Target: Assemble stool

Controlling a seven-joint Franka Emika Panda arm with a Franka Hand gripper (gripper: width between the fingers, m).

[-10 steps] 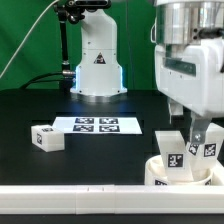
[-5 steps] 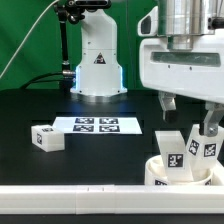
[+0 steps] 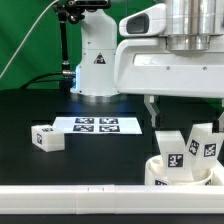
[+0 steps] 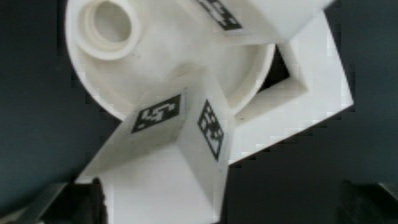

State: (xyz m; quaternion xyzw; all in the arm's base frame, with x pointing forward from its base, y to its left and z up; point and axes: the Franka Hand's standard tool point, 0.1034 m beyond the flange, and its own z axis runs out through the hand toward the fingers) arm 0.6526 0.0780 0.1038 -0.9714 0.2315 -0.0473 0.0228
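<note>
**Stool seat with two legs standing; gripper clear above it, jaws apart**

Nearest in the exterior view, a long white bar is seen across the front edge; both of its ends are cut off by the frame.

Just behind it, at the exterior view's right, the seat lies on the black table. Only part of its rim is visible, since the lower portion is hidden by the bar. An upright leg and a second leg leaning to the right stand in it, side by side. How deep they are seated cannot be judged.

The gripper hangs above these legs, touching neither. One dark finger is made out; the other is hard to pick out at the right. In the wrist view the seat, an open socket and a tagged leg fill the picture. The jaws are recorded as spread wide with nothing held.

Further back, at the exterior view's left, a loose leg lies on its side, just beside the marker board but apart from it.

Farthest, the arm base stands before a green backdrop; its upper part is cut off.
</note>
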